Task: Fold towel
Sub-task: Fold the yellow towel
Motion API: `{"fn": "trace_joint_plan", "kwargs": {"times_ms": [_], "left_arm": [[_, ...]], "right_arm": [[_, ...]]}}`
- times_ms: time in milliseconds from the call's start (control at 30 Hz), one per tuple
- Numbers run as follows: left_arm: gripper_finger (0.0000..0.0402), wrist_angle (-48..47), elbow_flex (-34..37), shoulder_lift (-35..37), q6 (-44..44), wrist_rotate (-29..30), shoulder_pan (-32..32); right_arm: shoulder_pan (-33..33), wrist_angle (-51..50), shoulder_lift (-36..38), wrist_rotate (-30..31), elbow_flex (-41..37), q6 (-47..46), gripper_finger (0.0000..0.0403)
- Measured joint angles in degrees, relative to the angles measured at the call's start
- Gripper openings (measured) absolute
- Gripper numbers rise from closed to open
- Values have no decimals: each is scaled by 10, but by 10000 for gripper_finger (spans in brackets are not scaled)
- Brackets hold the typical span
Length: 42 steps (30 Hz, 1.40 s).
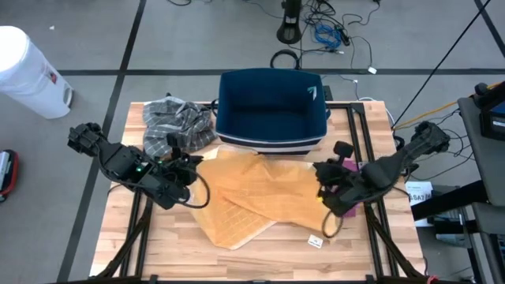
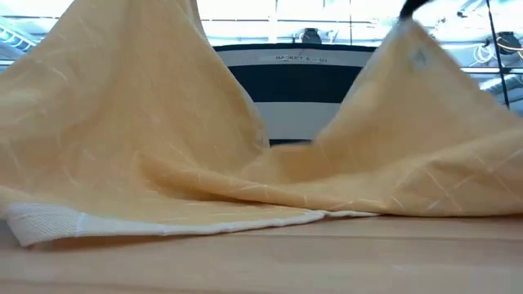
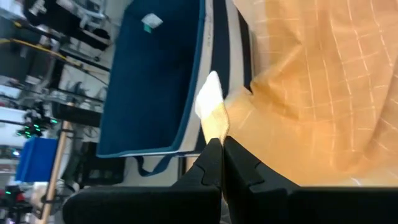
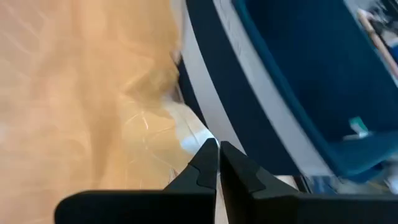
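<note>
Nearest the low camera, the yellow towel [image 2: 163, 163] drapes across the wooden table [image 1: 260, 256], rising in two peaks with its white hem lying flat at the front. We see it held up at two corners, its middle sagging onto the wood just in front of the navy basket [image 1: 272, 110]. Beside the basket, at the table's far left, lies a grey plaid cloth [image 1: 177, 122].

Our left gripper [image 3: 219, 163] is clenched on a pale corner of the towel, at the towel's left edge near the plaid cloth. Our right gripper [image 4: 216, 160] is pressed closed at the towel's right corner; whether it has cloth between its fingers we cannot quite tell, since only a pale edge shows at the tips.

We judge the chief risk to be a thin pinch slipping free as we lift, dropping one side and skewing the fold. The basket stands touching the towel's far edge, so a lifted corner could snag its rim.

Open room lies toward the table's near edge, where bare wood shows.
</note>
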State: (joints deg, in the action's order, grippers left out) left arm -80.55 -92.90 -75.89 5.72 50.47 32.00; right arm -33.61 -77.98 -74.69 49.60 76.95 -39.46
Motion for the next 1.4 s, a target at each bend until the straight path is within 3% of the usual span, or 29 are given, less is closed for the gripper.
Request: {"fn": "trace_joint_plan", "kwargs": {"times_ms": [400, 667, 800, 1067, 1200, 1400], "left_arm": [[0, -19, 0, 47, 14, 107, 91], [0, 2, 0, 99, 8, 125, 188], [0, 75, 0, 126, -50, 155, 244], [0, 269, 0, 163, -247, 212, 333], [0, 322, 0, 165, -309, 210, 363], [0, 329, 0, 166, -318, 181, 404]], "right_arm": [[-115, -24, 51, 11, 148, 49, 0], [-183, -12, 59, 28, 238, 115, 0], [-208, 42, 59, 34, 279, 199, 0], [-240, 155, 59, 45, 341, 381, 0], [-256, 174, 59, 43, 352, 408, 0], [-277, 172, 50, 21, 352, 407, 0]]}}
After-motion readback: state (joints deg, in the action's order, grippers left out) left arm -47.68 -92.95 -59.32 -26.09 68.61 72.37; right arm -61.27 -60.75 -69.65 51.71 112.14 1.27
